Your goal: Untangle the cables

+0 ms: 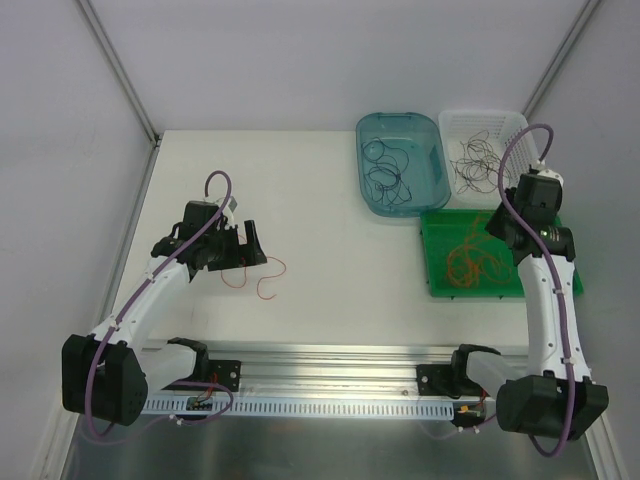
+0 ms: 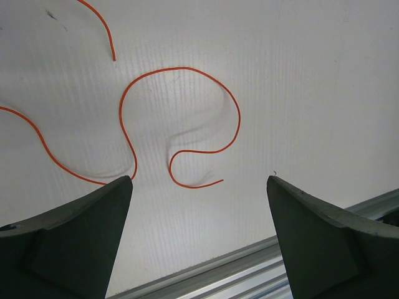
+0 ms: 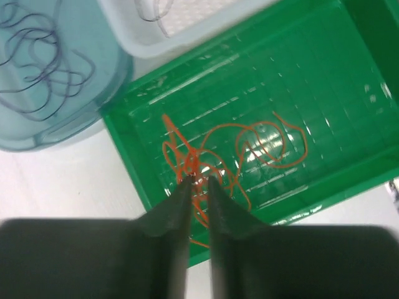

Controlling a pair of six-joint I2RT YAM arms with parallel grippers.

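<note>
A loose orange-red cable (image 1: 275,261) lies curled on the white table, just right of my left gripper (image 1: 252,240). In the left wrist view the cable (image 2: 181,68) curls just beyond my left gripper (image 2: 198,179), which is wide open and empty. My right gripper (image 1: 497,222) hangs over the green tray (image 1: 432,255). In the right wrist view my right gripper (image 3: 198,180) shows a narrow gap between its fingers and holds nothing. It is above a bunch of orange cables (image 3: 194,159) in the tray (image 3: 124,143); the bunch also shows from above (image 1: 470,262).
A teal bin (image 1: 400,125) holds dark purple cables (image 1: 385,170). A white basket (image 1: 485,120) holds black cables (image 1: 475,160). Both stand behind the green tray at the back right. A metal rail (image 1: 330,360) runs along the table's near edge.
</note>
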